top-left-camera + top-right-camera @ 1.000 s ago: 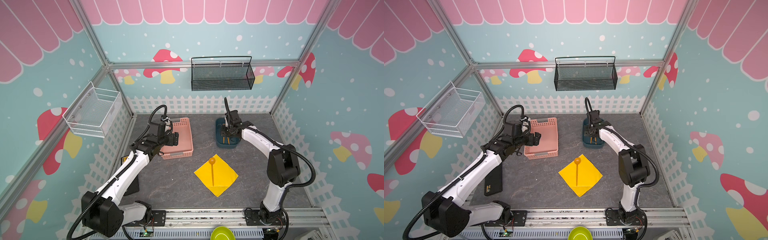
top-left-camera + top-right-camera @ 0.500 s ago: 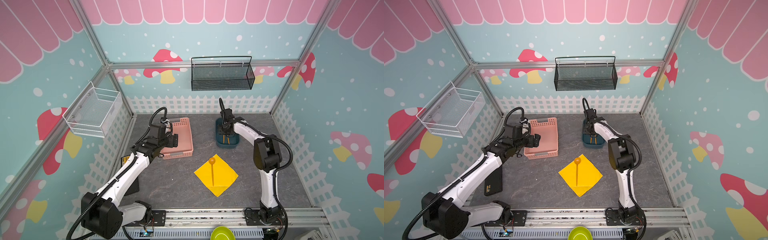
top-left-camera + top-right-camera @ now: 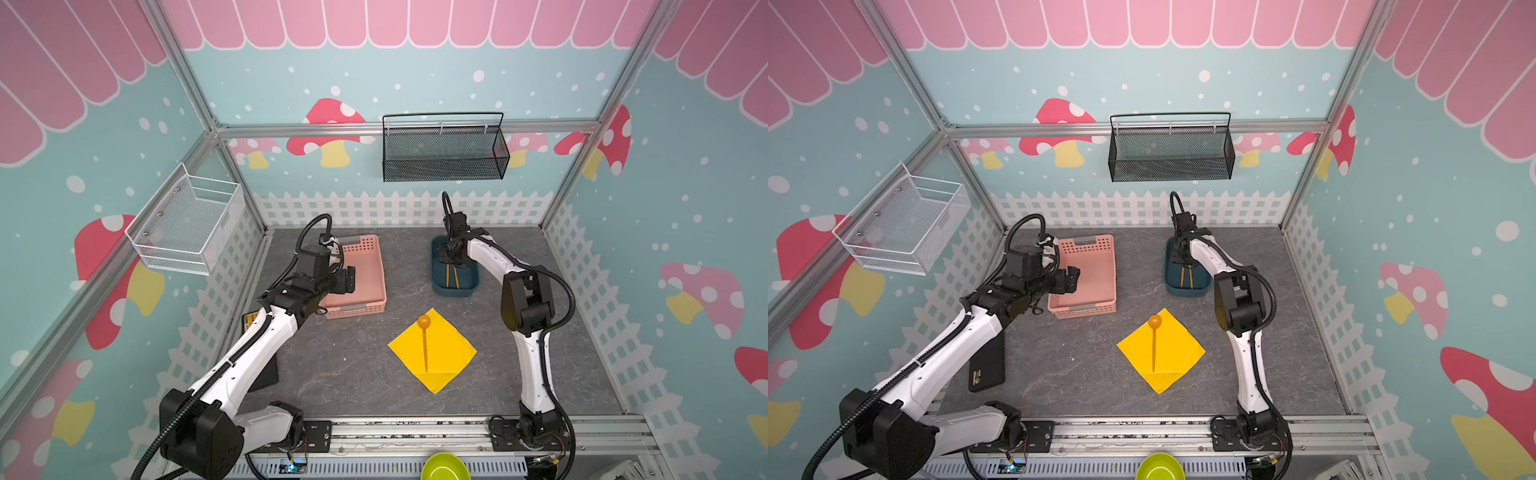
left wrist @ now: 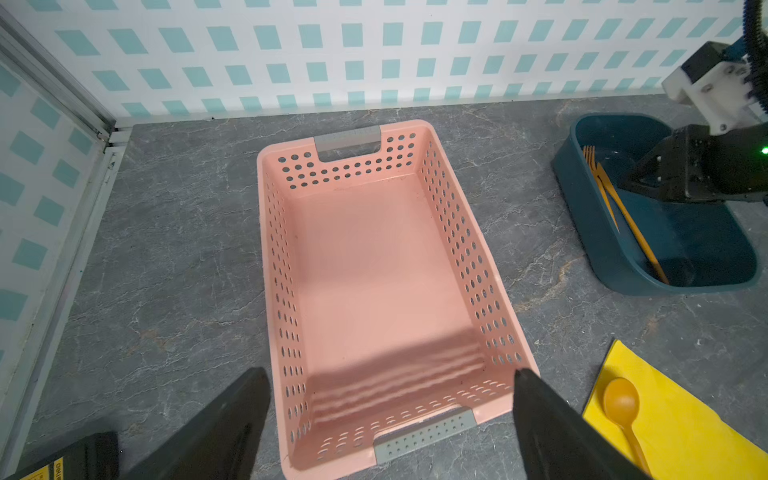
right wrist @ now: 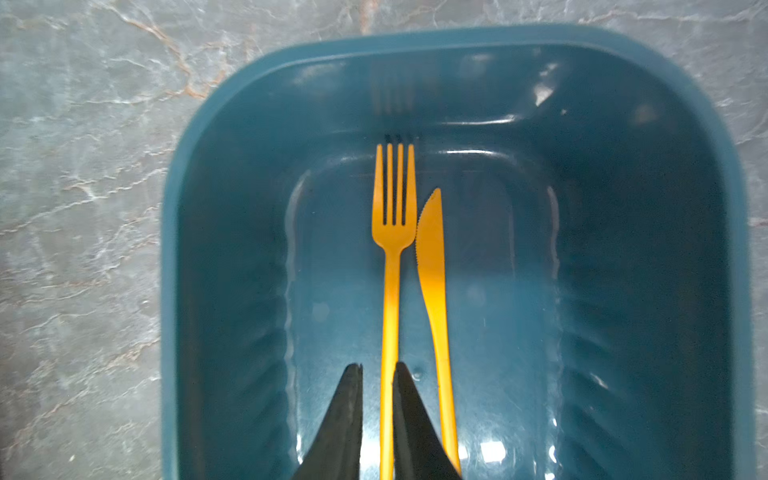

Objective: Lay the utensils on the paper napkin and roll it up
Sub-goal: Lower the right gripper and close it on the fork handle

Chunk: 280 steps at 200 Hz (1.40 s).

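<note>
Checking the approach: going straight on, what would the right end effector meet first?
Likely the fork: its handle lies inside the right end effector. Beneath is the blue bin. Depth is unclear.

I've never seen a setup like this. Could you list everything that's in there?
Napkin: 1, yellow, flat on table, front middle.
Spoon: 1, orange, lying on napkin.
Fork: 1, orange, in tub.
Knife: 1, orange, in tub beside fork.
Tub: 1, dark blue, back, right of middle.
Basket: 1, pink, back left.
Mesh rack: 1, black, back wall.
Wire bin: 1, white, left wall.
Flat box: 1, black, table's left edge.
Bowl: 1, green, beyond front rail, cut off.
Table: 1, grey marbled.
Left arm: 1, white and black, above basket, jaws wide open.
Right arm: 1, white and black, reaching into tub, jaws narrow astride fork's handle.
</note>
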Available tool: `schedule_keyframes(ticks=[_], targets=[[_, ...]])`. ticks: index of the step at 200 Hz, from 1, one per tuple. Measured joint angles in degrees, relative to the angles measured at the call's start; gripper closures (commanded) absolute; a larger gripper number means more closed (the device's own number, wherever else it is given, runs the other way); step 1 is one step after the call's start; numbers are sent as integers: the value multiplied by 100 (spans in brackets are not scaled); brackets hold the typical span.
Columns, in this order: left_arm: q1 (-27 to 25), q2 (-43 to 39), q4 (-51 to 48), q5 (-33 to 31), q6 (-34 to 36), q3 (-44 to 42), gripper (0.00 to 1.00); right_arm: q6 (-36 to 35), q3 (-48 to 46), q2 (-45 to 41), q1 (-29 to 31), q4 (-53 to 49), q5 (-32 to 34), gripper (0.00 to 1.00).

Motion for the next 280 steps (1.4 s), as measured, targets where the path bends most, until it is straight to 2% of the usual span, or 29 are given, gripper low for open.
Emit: schedule_keyframes(ticks=[118, 280], targets=[[0, -81, 2, -28, 0, 0, 7, 144, 619, 557, -79, -264, -140, 84], [0, -101, -2, -131, 2, 0, 7, 343, 739, 833, -79, -328, -133, 84]])
